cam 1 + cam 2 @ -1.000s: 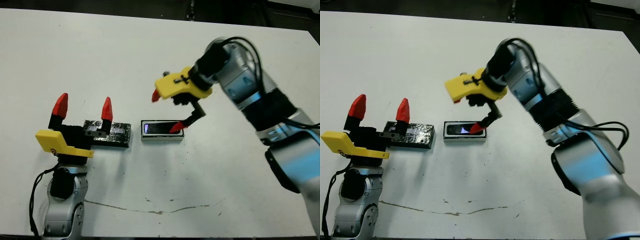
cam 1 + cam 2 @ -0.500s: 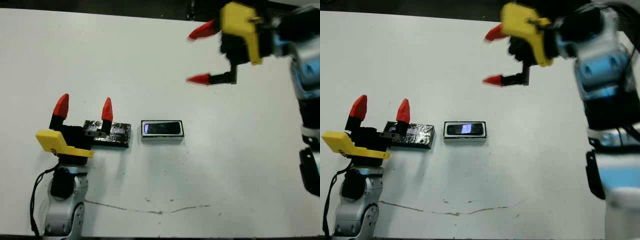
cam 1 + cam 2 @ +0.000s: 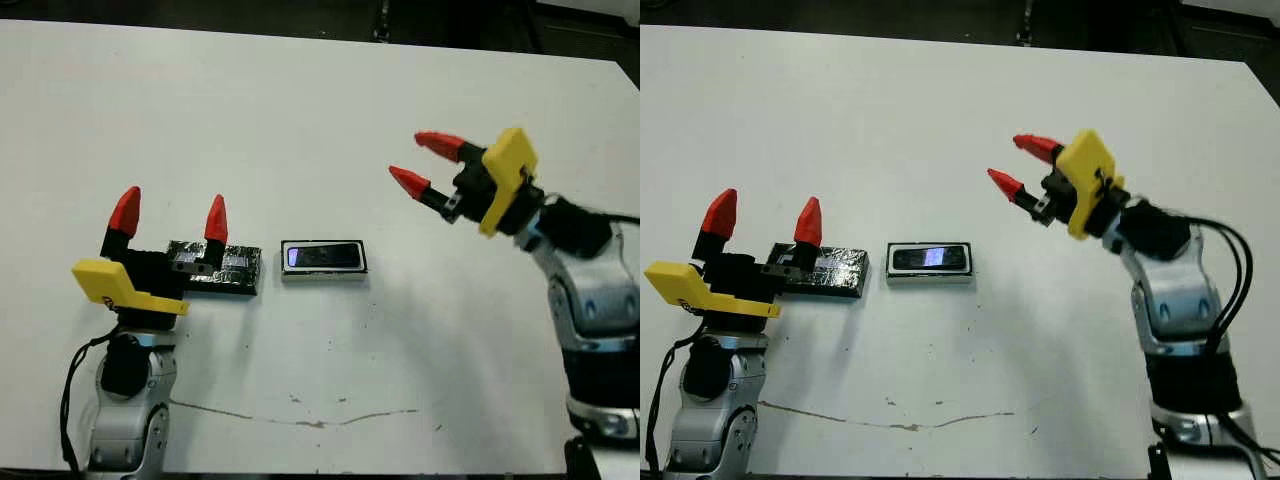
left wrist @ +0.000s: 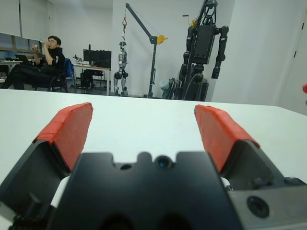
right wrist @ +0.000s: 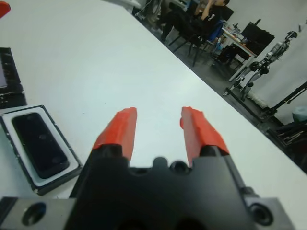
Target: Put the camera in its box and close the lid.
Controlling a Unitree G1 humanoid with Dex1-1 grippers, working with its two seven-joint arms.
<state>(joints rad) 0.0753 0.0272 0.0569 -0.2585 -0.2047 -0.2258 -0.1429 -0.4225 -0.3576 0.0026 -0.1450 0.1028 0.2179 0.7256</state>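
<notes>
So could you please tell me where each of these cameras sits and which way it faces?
Eye views: on the head, looking down at the table; both arms, lid, camera in the box.
Left wrist view: on the left gripper, looking level over the table toward a seated person.
Right wrist view: on the right gripper, facing the table's far edge.
Shared: right wrist and eye views show the boxed camera.

The right gripper [image 3: 420, 164] no longer reaches into the box [image 3: 324, 260]; it now hangs well to the box's right, jaws narrower; the camera [image 3: 325, 256] lies released inside.
</notes>
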